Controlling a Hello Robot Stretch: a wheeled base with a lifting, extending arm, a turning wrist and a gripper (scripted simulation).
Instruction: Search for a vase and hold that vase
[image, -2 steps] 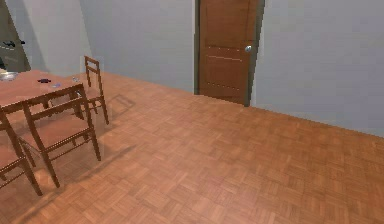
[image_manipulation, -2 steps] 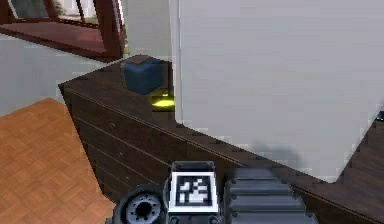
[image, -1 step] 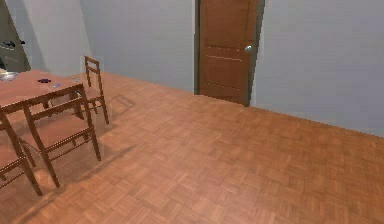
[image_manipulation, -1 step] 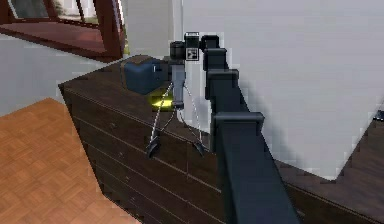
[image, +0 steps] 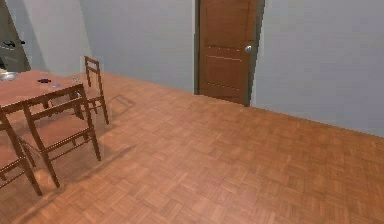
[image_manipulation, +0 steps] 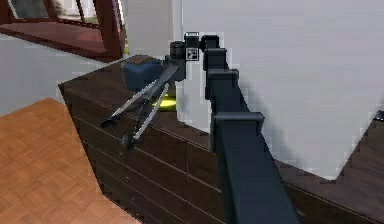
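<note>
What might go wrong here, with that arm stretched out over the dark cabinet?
1. The gripper's fingers hang in front of the cabinet's drawers; dropping further might scrape the wood.
2. A small yellow thing sits just behind its fingers; a sideways move might knock it. I cannot tell whether it is the vase.
3. The arm runs close by a white wall; if the base turned, the arm might strike it.

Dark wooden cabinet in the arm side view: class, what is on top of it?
On the cabinet, a small yellow thing sits behind the gripper and arm, partly covered by them, so its shape cannot be told.
</note>
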